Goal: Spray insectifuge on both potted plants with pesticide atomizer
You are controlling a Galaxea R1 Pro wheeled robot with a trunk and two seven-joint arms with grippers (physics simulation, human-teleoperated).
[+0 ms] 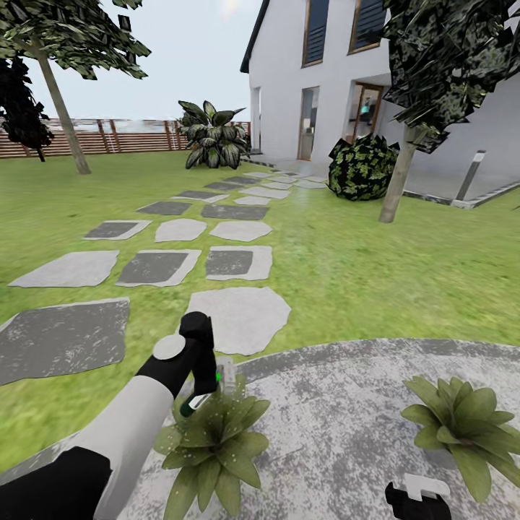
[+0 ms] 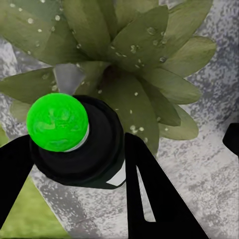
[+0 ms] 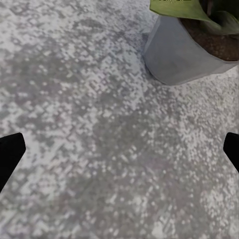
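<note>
Pesticide atomizer point(image 2: 74, 144) mostly behind left end effector point(image 2: 74, 164)

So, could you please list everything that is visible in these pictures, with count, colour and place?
potted plants: 2, green leaves, on the patio, one under the left gripper, one at right
pesticide atomizer: 1, dark with green knob, held above the left plant
patio: 1, grey mottled, foreground
stepping stones: many, grey, across the lawn
house: 1, white, background
fence: 1, brown, far left
left gripper: black, shut on the atomizer
right gripper: black, open, over the patio
</note>
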